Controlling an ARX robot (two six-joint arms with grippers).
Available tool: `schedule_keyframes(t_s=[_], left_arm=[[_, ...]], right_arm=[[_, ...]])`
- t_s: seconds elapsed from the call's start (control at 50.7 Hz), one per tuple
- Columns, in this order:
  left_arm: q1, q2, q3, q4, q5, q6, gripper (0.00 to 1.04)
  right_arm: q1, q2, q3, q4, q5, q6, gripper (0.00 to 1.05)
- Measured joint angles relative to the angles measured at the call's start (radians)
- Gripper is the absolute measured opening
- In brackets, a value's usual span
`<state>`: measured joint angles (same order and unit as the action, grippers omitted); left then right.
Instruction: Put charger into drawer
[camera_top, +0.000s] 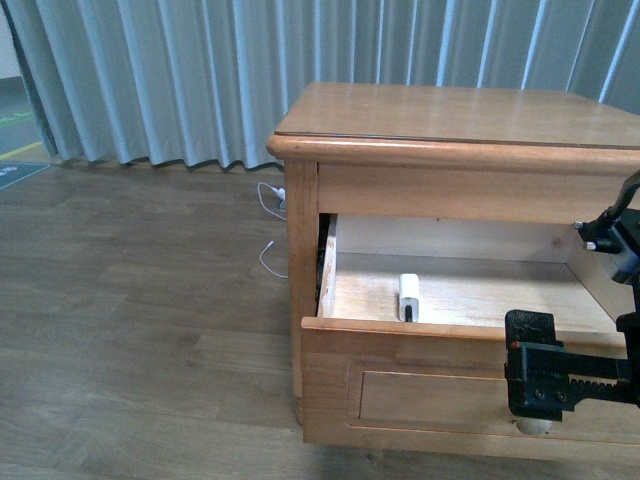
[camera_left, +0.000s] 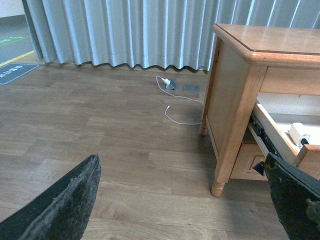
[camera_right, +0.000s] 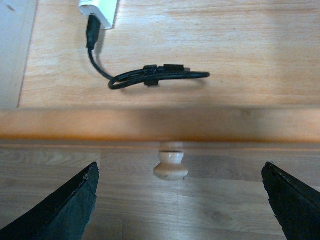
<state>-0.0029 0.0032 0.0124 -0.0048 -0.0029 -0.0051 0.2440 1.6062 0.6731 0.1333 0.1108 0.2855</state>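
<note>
As charger (camera_top: 408, 297) already lies inside open drawer (camera_top: 430, 335) — tied black cable (camera_right: 155, 77) just behind drawer front — likely step is pushing drawer shut: press squarely beside knob (camera_right: 171, 166), no sideways skew. Right pincer (camera_right: 180, 202) wide apart, empty, just before drawer front, touching nothing. Left pincer (camera_left: 180, 205) apart, empty, well clear of drawer.
</note>
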Motion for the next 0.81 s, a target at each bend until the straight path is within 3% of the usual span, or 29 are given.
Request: schedule_keyframes(t_s=[0.394,0.808], left_arm=[[0.0,0.0,0.0,0.0,0.0,0.0,0.99],[0.0,0.0,0.0,0.0,0.0,0.0,0.99]], right_arm=[[-0.043,0.174,0.12,0.111,0.116,-0.021,0.97],[-0.058,0.36,0.327,0.097,0.206,0.19,0.97]])
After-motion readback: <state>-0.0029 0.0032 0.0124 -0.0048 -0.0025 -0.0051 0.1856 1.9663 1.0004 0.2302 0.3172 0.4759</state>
